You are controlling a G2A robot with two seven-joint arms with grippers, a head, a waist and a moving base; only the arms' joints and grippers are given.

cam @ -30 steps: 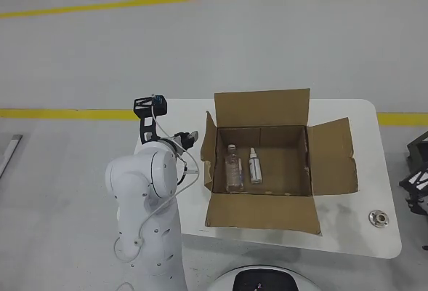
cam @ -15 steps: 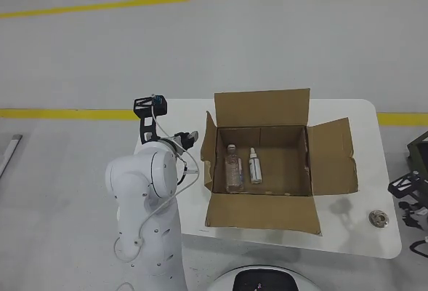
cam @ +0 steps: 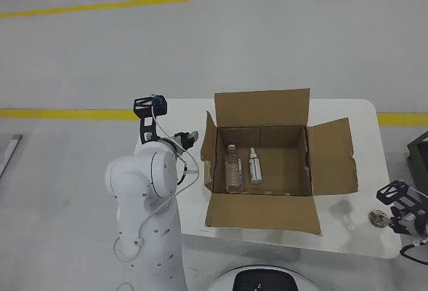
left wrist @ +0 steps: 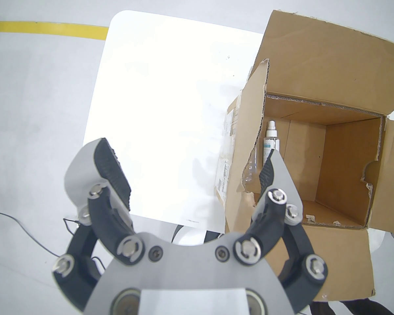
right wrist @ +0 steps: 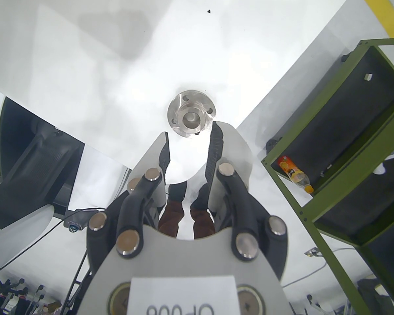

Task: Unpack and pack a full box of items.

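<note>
An open cardboard box stands in the middle of the white table. On its floor lie a clear bottle and a small white spray bottle, which the left wrist view also catches past the torn flap. A round metal flange sits near the table's front right corner. My right gripper hovers open just short of the flange, nothing between its fingers. My left gripper is held wide open and empty above the table's left side, beside the box.
The box's four flaps fold outward, the right flap lying over the table. A green metal shelf frame with an orange bottle stands off the table's right edge. Bare tabletop lies left of the box.
My right arm has come in from the right edge of the top view toward the metal flange. The left arm, the box and the bottles have stayed put.
</note>
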